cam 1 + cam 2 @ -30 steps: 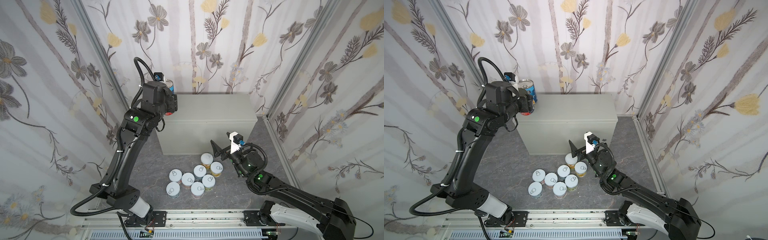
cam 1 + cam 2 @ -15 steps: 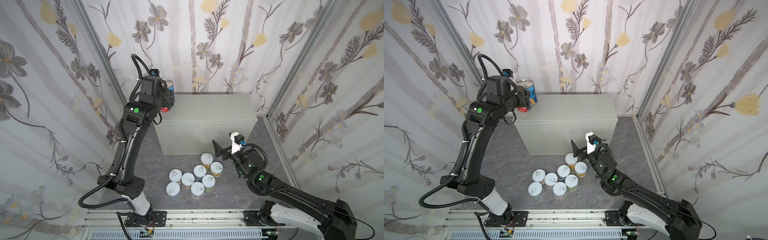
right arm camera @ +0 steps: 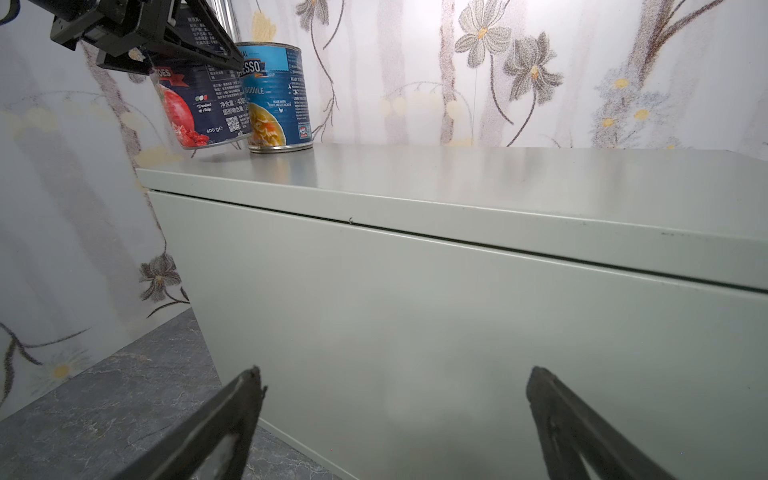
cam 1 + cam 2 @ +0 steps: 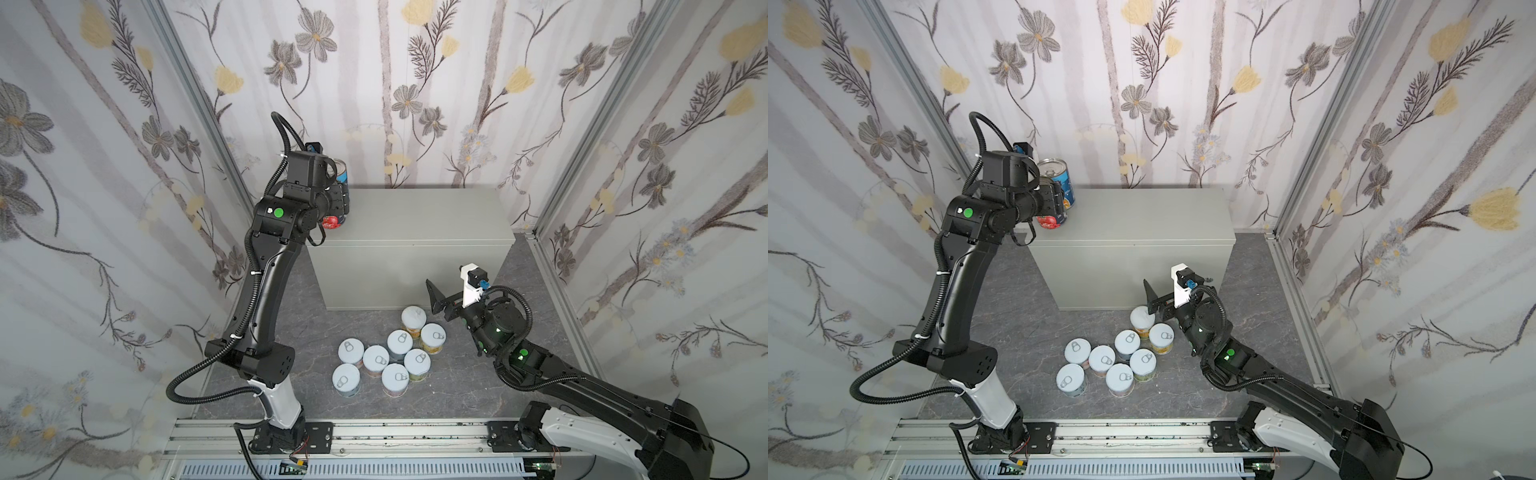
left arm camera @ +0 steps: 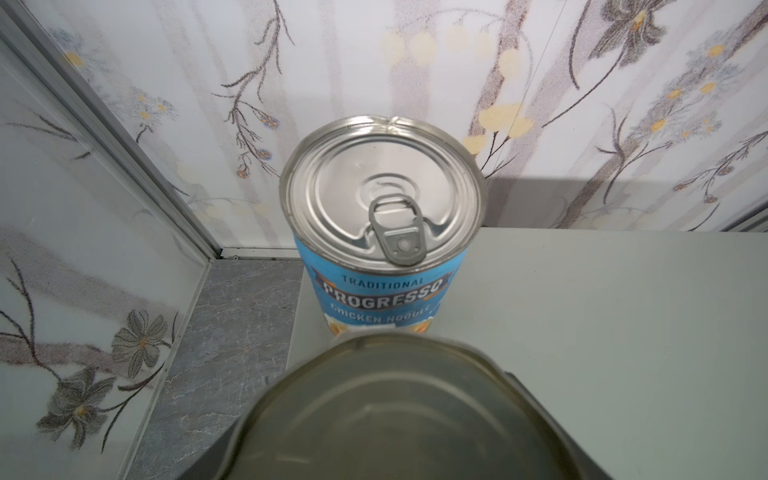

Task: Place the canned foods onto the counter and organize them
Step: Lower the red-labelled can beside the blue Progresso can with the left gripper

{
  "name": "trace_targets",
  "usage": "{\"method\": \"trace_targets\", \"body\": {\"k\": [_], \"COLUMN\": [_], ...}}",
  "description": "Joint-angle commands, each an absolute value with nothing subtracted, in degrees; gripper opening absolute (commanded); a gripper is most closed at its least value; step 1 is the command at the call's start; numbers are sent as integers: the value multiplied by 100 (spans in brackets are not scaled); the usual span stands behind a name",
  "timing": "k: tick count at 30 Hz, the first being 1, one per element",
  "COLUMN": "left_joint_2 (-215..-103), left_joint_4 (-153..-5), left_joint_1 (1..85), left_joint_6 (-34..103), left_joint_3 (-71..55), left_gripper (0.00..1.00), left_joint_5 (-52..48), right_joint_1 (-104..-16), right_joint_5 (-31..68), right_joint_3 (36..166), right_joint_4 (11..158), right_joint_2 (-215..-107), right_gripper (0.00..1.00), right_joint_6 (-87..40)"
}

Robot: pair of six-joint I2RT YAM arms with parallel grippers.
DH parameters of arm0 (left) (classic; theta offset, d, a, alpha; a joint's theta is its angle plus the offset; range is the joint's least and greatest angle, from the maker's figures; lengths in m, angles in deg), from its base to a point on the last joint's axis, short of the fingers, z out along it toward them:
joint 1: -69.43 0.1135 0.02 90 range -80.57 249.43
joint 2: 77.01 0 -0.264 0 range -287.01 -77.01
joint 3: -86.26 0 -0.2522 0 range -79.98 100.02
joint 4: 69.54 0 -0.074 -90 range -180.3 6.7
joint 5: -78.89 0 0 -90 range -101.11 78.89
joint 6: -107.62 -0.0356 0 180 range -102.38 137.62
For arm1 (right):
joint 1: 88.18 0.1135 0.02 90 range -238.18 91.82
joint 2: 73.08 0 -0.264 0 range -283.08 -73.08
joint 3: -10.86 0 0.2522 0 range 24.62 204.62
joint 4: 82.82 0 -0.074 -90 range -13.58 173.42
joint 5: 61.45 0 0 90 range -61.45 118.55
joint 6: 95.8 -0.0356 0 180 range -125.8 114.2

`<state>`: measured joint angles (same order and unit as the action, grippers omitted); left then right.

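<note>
**Tomato can held at the tabletop's left end, eight short cans on the floor**

On the left we see the left gripper (image 4: 1055, 205) closed around the navy tomato can (image 3: 195, 108), clamping it by the upper part of its side. The can is tilted and hangs over the left end of the tabletop (image 4: 424, 216), the flat top of the light-grey box. We cannot tell whether its lower rim touches the surface. In the left wrist view its steel lid shows only as a blur close to the camera.

Just beyond it, at the far left corner of the tabletop, the blue soup can (image 5: 382, 199) stands upright with its pull tab on top. The two tall cans are close together, and we cannot tell whether they touch.

Further right and nearer, eight short pale-lidded cans (image 4: 400, 340) stand upright on the dark marbled floor (image 4: 457, 374) in front of the box. They form a tight cluster, several of them touching.

To the right of that cluster we see the right gripper (image 3: 395, 376) with its jaws spread wide and nothing between them. It is held below the level of the tabletop, faces the front of the box, and is near the farthest can of the cluster
</note>
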<state>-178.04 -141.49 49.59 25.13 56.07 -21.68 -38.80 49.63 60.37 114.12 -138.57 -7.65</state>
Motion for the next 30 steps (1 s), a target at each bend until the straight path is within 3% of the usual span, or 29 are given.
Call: {"method": "trace_targets", "body": {"k": [1,20,26,30], "left_joint_2": [-17823,-17992,-17993,-17982], "left_joint_4": [-13772,-13893,-13920,-13946], "left_joint_1": [4974,4976,4969,4974], "left_joint_6": [2492,2538,2580,2562], "left_joint_3": [5678,5669,5676,5678], "left_gripper": [1,11,30,37], "left_joint_5": [-2214,-2342,-2311,-2301], "right_joint_1": [-3884,-3883,-3880,-3885], "right_joint_5": [5019,5084,5094,5088], "right_joint_3": [6082,6088,6134,6153], "right_joint_4": [11445,11392,11345,11310], "right_joint_2": [-13882,-13927,-13946,-13945], "right_gripper": [100,100,100,100], "right_joint_6": [-729,-706,-660,-658]}}
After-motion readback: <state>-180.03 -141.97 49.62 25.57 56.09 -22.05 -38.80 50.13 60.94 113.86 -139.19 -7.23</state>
